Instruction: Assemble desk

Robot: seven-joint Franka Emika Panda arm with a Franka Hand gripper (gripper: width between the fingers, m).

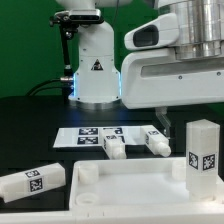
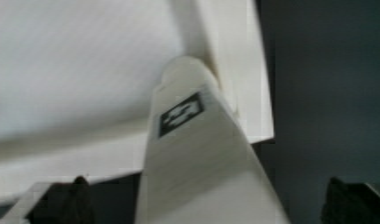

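The white desk top (image 1: 110,190) lies flat at the front of the exterior view. One square leg (image 1: 203,150) stands upright on its corner at the exterior view's right. In the wrist view this leg (image 2: 201,140) runs down to the top's corner (image 2: 231,60). My gripper (image 2: 213,205) straddles the leg's upper end. Its dark fingers (image 2: 71,202) stand apart from the leg's sides, so it is open. Two legs (image 1: 113,147) (image 1: 157,141) lie behind the top. Another leg (image 1: 35,180) lies at the exterior view's left.
The marker board (image 1: 95,133) lies on the black table behind the loose legs. The arm's white base (image 1: 95,70) stands at the back. The arm's large white hand (image 1: 175,65) hangs over the upright leg.
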